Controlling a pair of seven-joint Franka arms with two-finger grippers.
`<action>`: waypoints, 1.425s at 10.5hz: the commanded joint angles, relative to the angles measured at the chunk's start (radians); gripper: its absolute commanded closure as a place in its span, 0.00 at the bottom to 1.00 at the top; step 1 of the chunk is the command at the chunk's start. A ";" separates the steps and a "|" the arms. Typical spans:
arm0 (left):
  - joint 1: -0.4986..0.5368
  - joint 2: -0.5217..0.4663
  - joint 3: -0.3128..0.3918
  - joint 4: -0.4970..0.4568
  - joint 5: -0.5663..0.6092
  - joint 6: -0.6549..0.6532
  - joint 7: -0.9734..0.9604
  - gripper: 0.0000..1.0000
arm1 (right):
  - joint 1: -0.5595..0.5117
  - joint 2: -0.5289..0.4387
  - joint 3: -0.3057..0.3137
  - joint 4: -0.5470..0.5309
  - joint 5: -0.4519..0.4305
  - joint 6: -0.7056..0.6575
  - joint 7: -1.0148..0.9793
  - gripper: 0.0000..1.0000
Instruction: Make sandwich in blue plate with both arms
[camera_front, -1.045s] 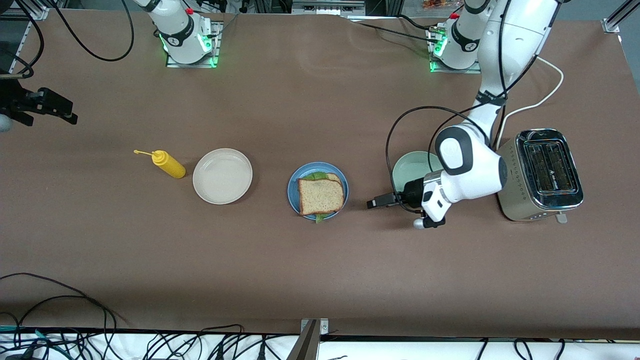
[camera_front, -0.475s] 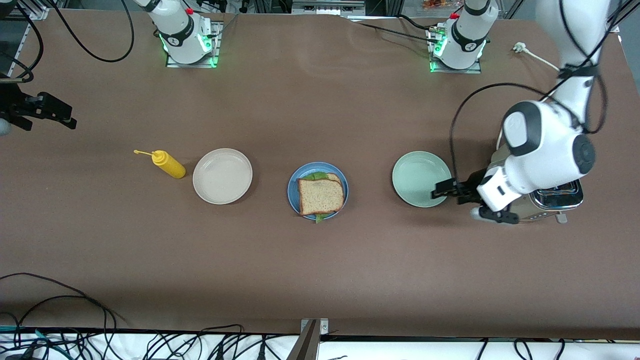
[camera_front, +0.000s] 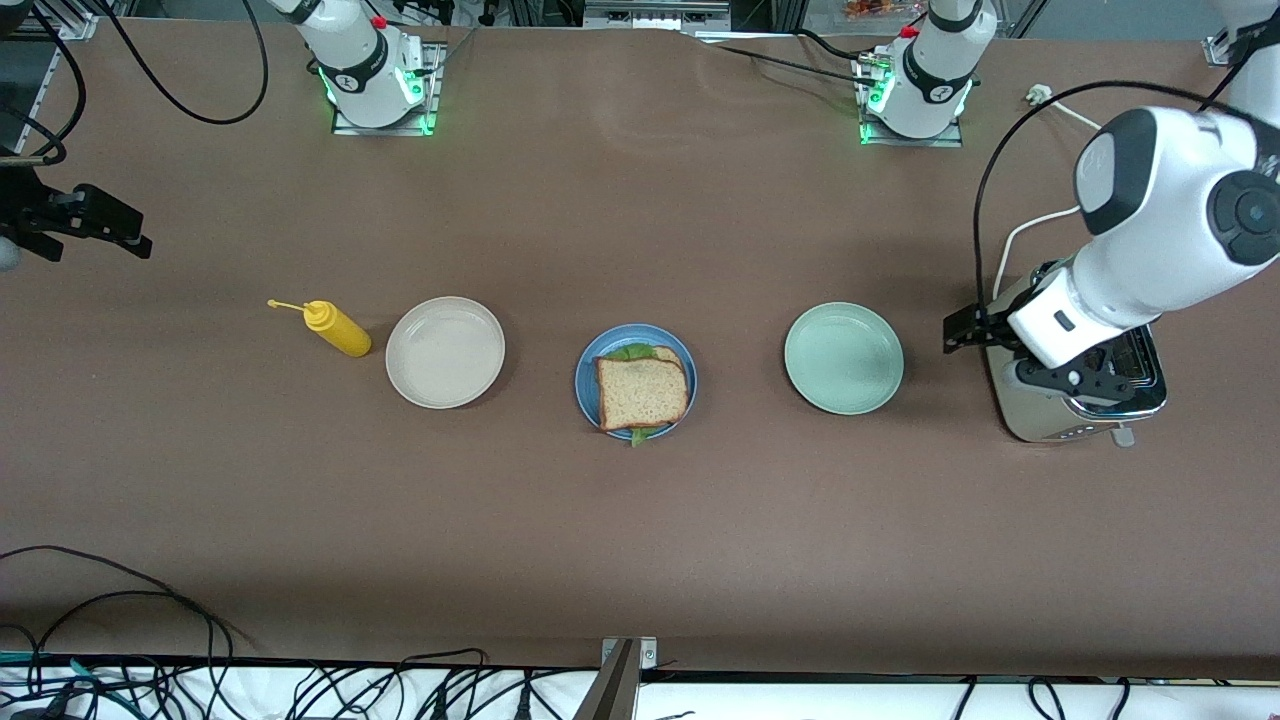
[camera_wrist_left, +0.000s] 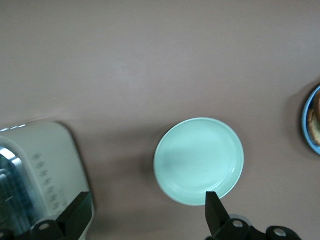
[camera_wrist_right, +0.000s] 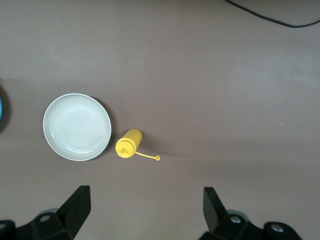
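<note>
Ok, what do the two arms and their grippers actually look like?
Both arms are glossy white with black joint sections and green-lit bases. The left arm has a round black cap and a looping black cable. The left gripper and right gripper each have two black wedge fingers.
</note>
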 joint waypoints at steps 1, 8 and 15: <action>0.030 -0.043 -0.017 0.080 0.082 -0.151 -0.052 0.00 | 0.003 0.005 0.001 0.019 -0.012 -0.004 0.006 0.00; 0.100 -0.094 -0.093 0.301 0.173 -0.447 -0.118 0.00 | 0.004 0.007 0.001 0.019 -0.012 -0.006 0.006 0.00; 0.160 -0.155 -0.132 0.344 0.156 -0.503 -0.117 0.00 | 0.004 0.012 0.002 0.019 -0.012 -0.004 0.010 0.00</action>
